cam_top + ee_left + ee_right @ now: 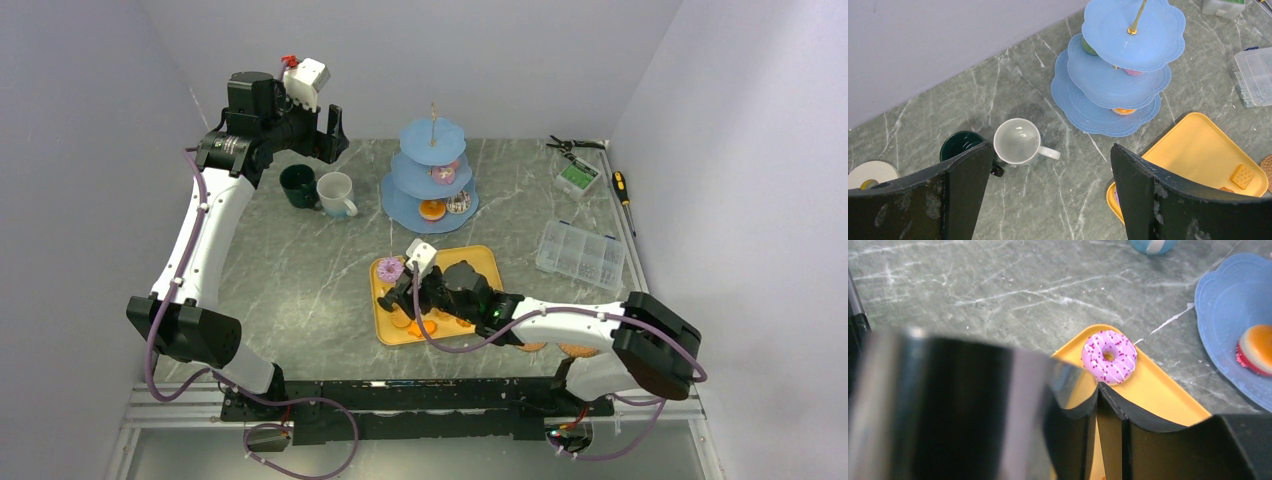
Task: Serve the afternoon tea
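Nearest to the arm bases, the right pincer hangs low over the flat yellow tray, which lies on the grey marble-patterned surface. It is pinching a pair of black tongs, blurred in the wrist view, and their tips point toward the far left corner of the tray. In that corner lies a small pink doughnut with dark sprinkles — near the tips, but not touching them. Some orange biscuits lie on the near part of the tray, partly hidden under the pincer. One square biscuit lies alone on the yellow.

Beyond the tray stands the light-blue three-tier stand, with scalloped plates and a golden rod in the centre. On its bottom tier sit a cupcake with an orange top and, just beside it, a dark-and-white doughnut. The middle tier carries something pink, too small to name.

Left of the stand, the white mug and the dark green mug stand upright, just beside each other. The left pincer hovers high above them — its fingers are spread wide and grip nothing.

Far right, near the wall, are a clear plastic compartment box, pliers and a screwdriver.
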`<action>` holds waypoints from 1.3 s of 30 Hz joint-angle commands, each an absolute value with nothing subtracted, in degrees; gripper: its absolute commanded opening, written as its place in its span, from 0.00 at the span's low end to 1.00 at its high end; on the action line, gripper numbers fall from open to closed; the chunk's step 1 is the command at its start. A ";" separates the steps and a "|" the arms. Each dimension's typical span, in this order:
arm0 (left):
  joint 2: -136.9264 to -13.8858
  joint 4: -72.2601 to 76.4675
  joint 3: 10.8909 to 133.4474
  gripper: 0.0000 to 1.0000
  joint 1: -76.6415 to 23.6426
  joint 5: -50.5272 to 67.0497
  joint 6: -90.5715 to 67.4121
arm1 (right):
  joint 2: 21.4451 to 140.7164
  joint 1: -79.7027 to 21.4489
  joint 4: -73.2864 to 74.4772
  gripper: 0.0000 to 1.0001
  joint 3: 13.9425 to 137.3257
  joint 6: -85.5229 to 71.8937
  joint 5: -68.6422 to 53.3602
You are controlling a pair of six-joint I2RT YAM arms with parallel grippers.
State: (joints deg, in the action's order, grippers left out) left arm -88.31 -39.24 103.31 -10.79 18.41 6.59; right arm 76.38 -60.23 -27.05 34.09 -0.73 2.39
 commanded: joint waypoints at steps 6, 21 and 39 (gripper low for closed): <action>-86.09 -37.57 104.03 0.93 -10.39 19.39 6.68 | 79.23 -60.56 -33.34 0.56 34.60 -2.04 0.89; -86.22 -37.79 104.15 0.93 -10.37 19.37 7.03 | 71.20 -60.34 -29.82 0.36 35.88 1.62 4.68; -85.93 -38.05 104.44 0.93 -10.39 19.51 7.00 | 73.81 -43.19 -25.79 0.36 53.33 6.92 2.79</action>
State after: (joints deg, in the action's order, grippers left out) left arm -88.31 -39.27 103.31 -10.68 18.41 6.63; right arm 70.35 -45.74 -22.48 48.88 5.17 3.95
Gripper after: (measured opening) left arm 0.932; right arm 0.425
